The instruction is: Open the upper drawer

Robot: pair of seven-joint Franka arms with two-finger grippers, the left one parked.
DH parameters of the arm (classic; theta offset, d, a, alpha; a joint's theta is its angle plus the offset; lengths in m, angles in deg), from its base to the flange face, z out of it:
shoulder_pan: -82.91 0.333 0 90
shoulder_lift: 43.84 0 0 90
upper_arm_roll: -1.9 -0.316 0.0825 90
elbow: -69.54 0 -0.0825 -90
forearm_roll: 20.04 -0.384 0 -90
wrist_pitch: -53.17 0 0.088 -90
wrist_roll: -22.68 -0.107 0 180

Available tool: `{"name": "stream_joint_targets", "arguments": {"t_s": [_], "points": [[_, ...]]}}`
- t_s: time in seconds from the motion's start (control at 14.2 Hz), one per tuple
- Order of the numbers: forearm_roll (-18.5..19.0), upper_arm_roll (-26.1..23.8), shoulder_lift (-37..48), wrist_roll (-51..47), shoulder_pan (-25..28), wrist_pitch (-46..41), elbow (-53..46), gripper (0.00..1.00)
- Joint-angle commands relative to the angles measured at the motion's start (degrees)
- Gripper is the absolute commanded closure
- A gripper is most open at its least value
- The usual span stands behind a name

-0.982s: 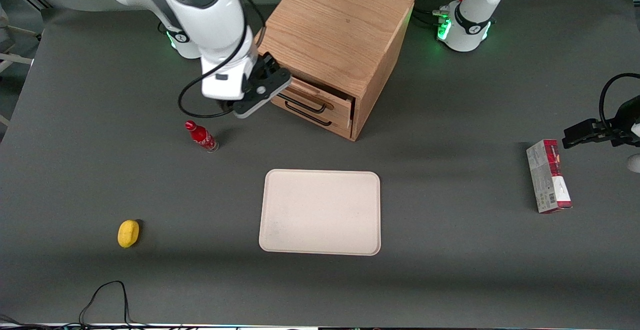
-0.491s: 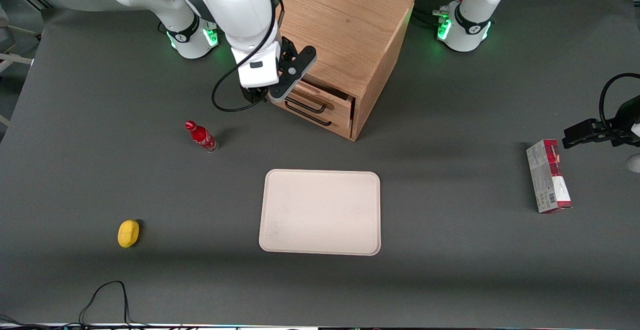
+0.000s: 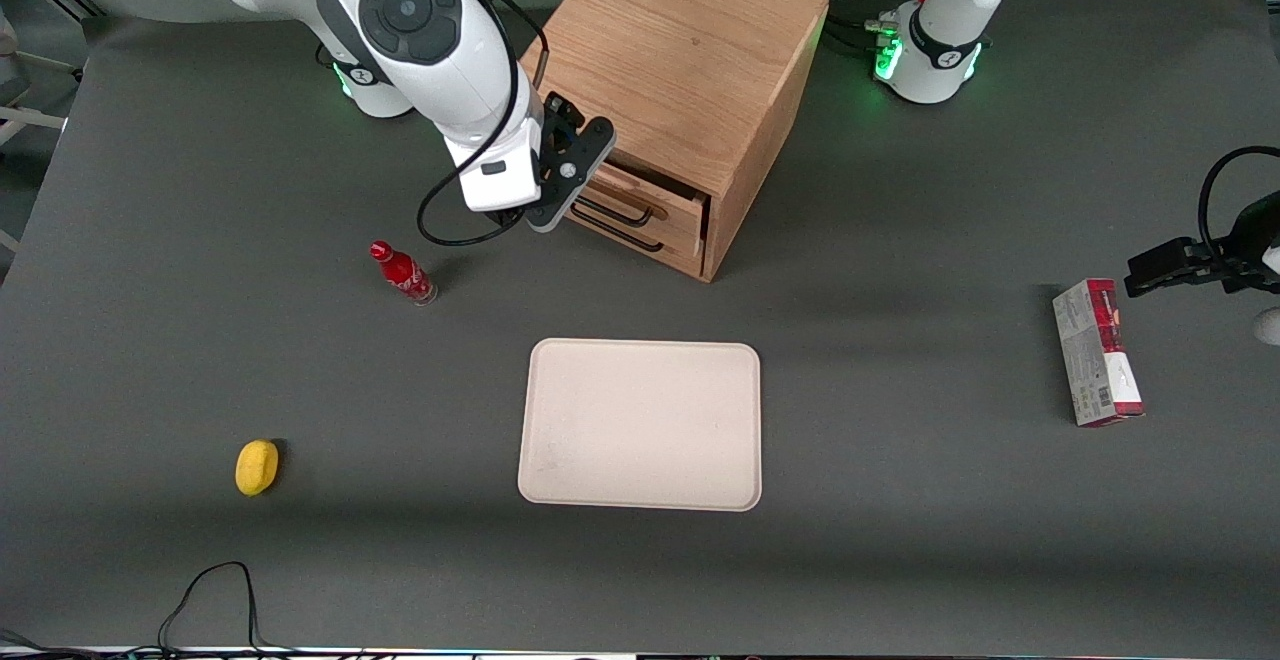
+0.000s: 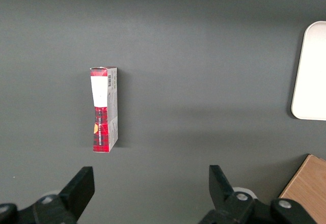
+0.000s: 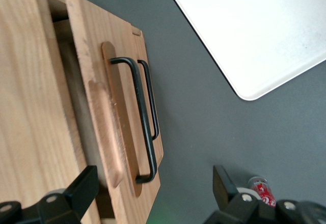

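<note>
The oak cabinet (image 3: 680, 60) has two drawers facing the front camera at an angle. The upper drawer (image 3: 660, 198) carries a thin black bar handle (image 3: 618, 210) (image 5: 141, 117), and the lower drawer's like handle (image 3: 615, 233) (image 5: 153, 99) sits just below. A dark gap shows between the drawer fronts and the cabinet body (image 5: 25, 81). My gripper (image 3: 562, 178) (image 5: 153, 193) is open just in front of the drawers, at their working-arm end. The end of the upper handle lies well below its fingers (image 5: 81, 191), touching neither.
A cream tray (image 3: 640, 425) (image 5: 254, 25) lies nearer the front camera than the cabinet. A small red bottle (image 3: 403, 272) (image 5: 262, 189) stands close to my arm. A yellow object (image 3: 257, 467) lies nearer the camera. A red-and-grey carton (image 3: 1097, 352) (image 4: 104, 109) lies toward the parked arm's end.
My gripper swung from beside the bottle's area toward the cabinet, then came slightly back toward the camera to the drawer fronts. The drawers have not moved.
</note>
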Motion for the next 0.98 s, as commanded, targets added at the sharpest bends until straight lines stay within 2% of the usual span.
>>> {"name": "stream_joint_targets", "arguments": {"t_s": [0.0,0.49,0.91], "points": [[-1.32,0.37,0.7,1.41,0.85,5.4,5.43,0.0],[0.53,0.37,0.7,1.23,2.96,16.13,14.75,0.0],[2.11,0.37,-0.09,1.06,2.97,20.18,17.48,0.0]]}}
